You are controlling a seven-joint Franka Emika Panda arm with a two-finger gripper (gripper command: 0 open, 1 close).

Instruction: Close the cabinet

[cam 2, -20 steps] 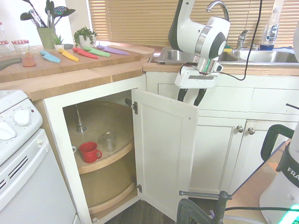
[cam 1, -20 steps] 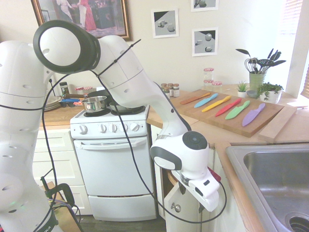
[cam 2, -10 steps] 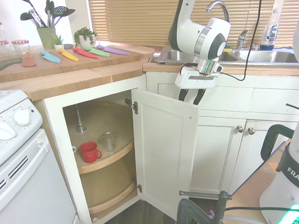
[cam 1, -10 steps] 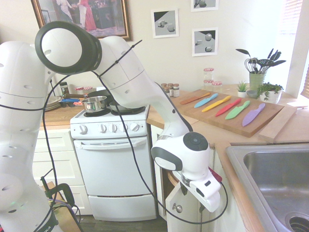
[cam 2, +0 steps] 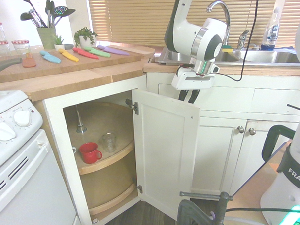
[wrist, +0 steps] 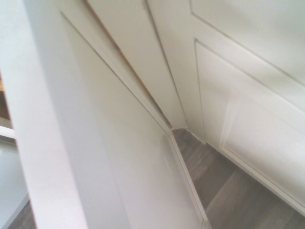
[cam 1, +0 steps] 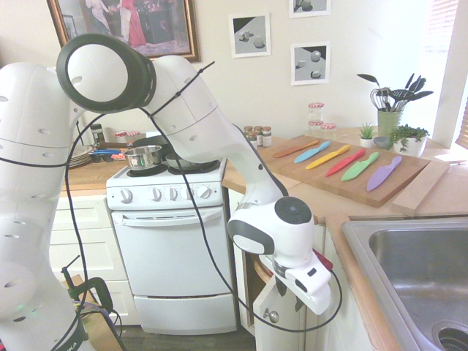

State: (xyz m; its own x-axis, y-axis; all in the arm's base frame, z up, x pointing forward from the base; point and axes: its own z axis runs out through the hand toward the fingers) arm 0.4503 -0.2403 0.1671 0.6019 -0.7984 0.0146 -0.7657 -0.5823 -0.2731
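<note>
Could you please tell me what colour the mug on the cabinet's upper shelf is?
The mug is red, clearest in the second exterior view.

Cabinet (cam 2: 166,151) door's bottom behind clamp

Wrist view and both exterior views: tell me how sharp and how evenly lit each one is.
Wrist view: soft, slightly out of focus, the white shaker-panel cabinet door filling most of it under flat light. First exterior view: washed out and hazy, bright at the right edge, with the steel sink bowed by the wide lens. Second exterior view: sharpest; sunlight glows through the wooden window blinds, and the cabinet's interior sits in mild shadow.
</note>
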